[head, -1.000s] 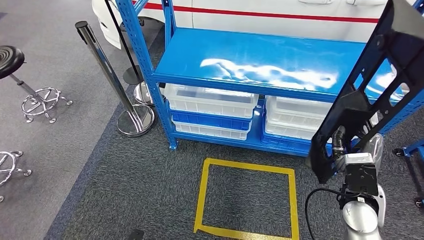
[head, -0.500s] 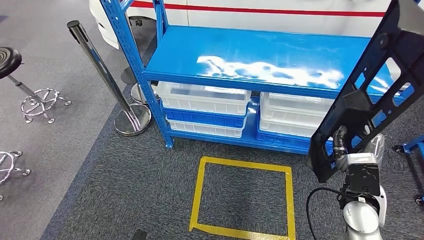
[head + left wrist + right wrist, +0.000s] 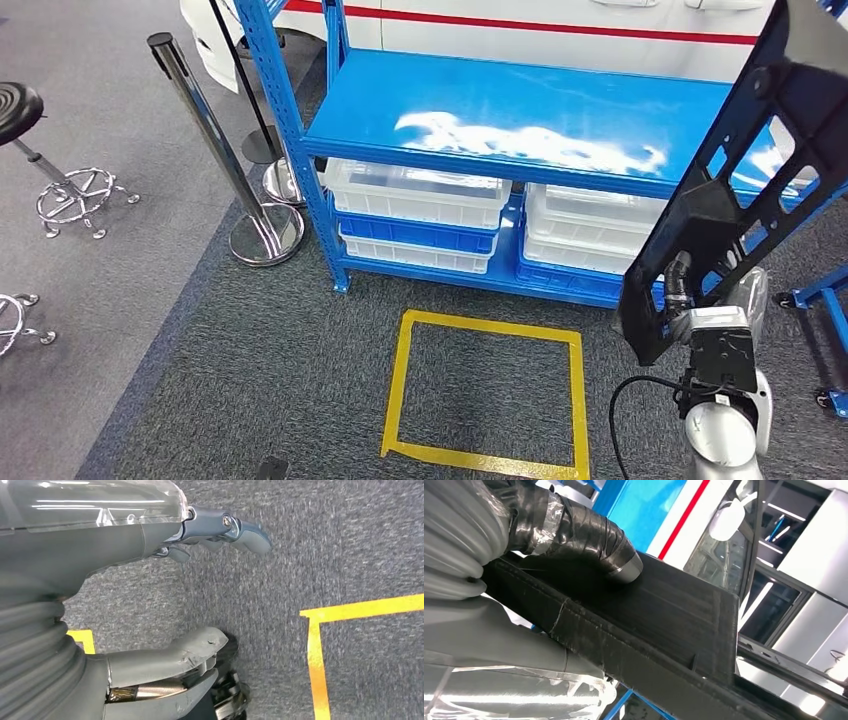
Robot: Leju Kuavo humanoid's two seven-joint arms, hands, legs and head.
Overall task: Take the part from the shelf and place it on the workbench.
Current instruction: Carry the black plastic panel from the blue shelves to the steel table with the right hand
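A long black part with cut-out openings rises tilted at the right of the head view, in front of the blue shelf. My right hand grips its lower end above the silver wrist. In the right wrist view the taped thumb presses on the part's flat black face. My left hand hangs over the grey carpet with its fingers and thumb apart, holding nothing.
White bins sit on the shelf's lower level. A yellow taped square marks the carpet in front. Chrome stanchions and black stools stand at the left, a white vehicle behind, a blue cart at the right.
The whole picture sways slightly left and back, so the camera has moved. The black part stays in my right hand in the same pose.
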